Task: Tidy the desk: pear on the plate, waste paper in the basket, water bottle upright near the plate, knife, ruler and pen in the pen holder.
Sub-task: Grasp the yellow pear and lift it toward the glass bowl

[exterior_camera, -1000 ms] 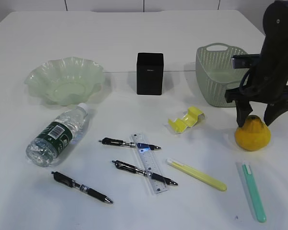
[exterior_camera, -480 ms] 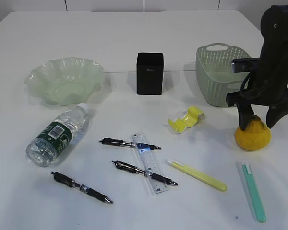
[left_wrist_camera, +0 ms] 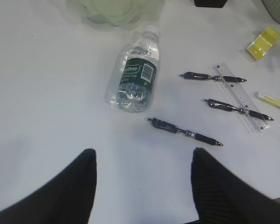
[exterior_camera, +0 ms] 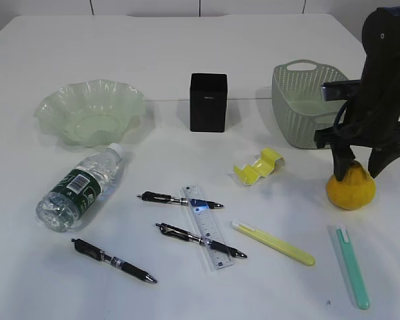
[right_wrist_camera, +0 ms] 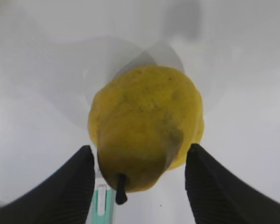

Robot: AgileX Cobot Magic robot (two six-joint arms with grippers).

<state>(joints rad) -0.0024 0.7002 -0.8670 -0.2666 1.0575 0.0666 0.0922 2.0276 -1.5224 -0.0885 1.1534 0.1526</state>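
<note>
The yellow pear (exterior_camera: 350, 190) stands on the desk (exterior_camera: 187, 53) at the right, stem up. My right gripper (exterior_camera: 357, 172) is lowered over its top and open, one finger on each side of the pear (right_wrist_camera: 144, 121) with thin gaps. My left gripper (left_wrist_camera: 143, 151) hangs open above bare desk. The water bottle (exterior_camera: 80, 187) lies on its side below the ruffled green plate (exterior_camera: 53, 100). The clear ruler (exterior_camera: 207, 227) lies among three black pens (exterior_camera: 180, 199). The black pen holder (exterior_camera: 208, 102) stands mid-back, the sage basket (exterior_camera: 300, 123) at back right, and yellow waste paper (exterior_camera: 257, 167) in front.
A yellow knife (exterior_camera: 273, 243) and a teal knife (exterior_camera: 352, 267) lie near the front right. The teal one is just in front of the pear. The left wrist view shows the bottle (left_wrist_camera: 137, 77), ruler (left_wrist_camera: 240, 100) and pens ahead of the left fingers.
My right gripper has sunk a little lower around the pear's top and its jaws have narrowed slightly. The pear and everything else lie where they were.
</note>
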